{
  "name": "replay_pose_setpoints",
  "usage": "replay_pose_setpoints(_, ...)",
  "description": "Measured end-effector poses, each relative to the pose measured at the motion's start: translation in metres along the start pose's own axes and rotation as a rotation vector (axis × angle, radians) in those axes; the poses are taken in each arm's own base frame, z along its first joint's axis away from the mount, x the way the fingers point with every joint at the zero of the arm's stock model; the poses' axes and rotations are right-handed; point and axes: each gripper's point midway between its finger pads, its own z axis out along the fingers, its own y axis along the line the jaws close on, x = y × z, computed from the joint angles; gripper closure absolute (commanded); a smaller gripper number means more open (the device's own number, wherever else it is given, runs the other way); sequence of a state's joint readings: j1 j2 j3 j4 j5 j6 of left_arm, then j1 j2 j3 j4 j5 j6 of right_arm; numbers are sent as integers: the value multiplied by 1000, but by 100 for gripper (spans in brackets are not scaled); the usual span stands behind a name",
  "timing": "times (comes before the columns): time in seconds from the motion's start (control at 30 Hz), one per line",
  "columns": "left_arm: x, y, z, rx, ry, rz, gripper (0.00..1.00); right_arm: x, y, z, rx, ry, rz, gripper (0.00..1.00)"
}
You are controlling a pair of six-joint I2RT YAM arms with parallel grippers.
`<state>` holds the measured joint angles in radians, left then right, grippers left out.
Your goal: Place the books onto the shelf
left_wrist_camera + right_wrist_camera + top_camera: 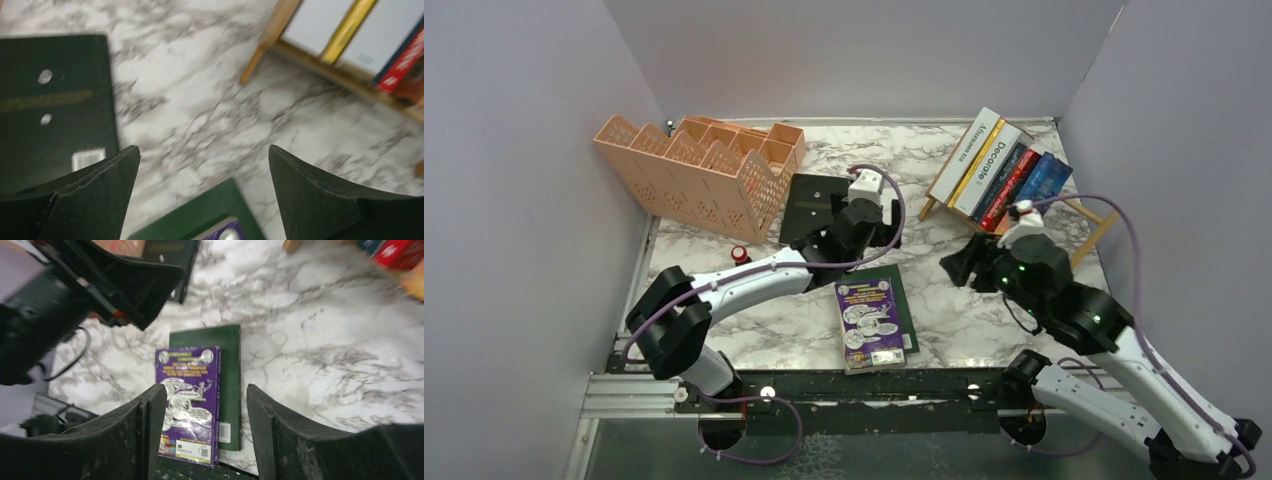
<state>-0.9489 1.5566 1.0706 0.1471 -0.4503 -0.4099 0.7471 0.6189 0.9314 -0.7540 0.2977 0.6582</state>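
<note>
Worktop: white-and-grey marble worktop point(964, 330) with three books lying loose on it, so I'd say the job's a bit over halfway.
Organizer: peach plastic lattice organizer point(694, 165) in the far left corner. Not the target, but it crowds the black book's left side.
Shelf: light-wood slatted book rack point(1096, 230) in the far right corner, tilted back so the row of shelved books point(999, 165) leans with spines showing. Free room looks to be at its right end.
Left gripper: left gripper point(204, 152) hovers over bare marble mid-worktop, fingers spread wide, empty.
Right gripper: right gripper point(206, 390) hangs over bare marble right of the near stack, fingers partly apart with nothing in them, probably lining up a pick.
Black book: flat black book point(809, 200) toward the far edge, just beside the organizer.
Green book: dark green book point(905, 315) by the near edge, middle, pinned under the purple one.
Purple book: purple cartoon-cover book point(868, 322) on top, so it likely goes first.
Red bit: small red thing point(739, 253) beside the left arm, can't tell what it is.
</note>
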Motion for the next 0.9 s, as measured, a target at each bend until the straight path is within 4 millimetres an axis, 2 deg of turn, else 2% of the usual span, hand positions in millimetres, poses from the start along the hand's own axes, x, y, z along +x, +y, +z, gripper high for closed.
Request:
replay_pose_setpoints(0.07,22,28,-12,-67,83,18,1,26,1,23,-4,84,-19,35)
replay_pose_setpoints(0.1,39,42,-22,-94,134,29,1,43,1,35,-3,140,-31,35)
replay_pose_setpoints(0.23,97,71,-62,-103,286,30,1,94,-4,68,6,310,-57,34)
replay_pose_setpoints(0.3,119,80,-78,-99,341,5,1,117,-7,78,9,387,-65,34)
replay_pose_setpoints(0.4,137,86,-94,-94,371,-64,1,143,-9,89,-2,463,-65,34)
replay_pose_setpoints(0.63,164,90,-116,-82,392,-272,1,183,-4,99,-89,569,-28,35)
replay_pose_setpoints(0.77,177,92,-124,-84,414,-336,3,198,-2,102,-119,613,-2,37)
replay_pose_setpoints(0.9,183,81,-127,-33,445,-388,6,206,2,106,-141,636,15,41)
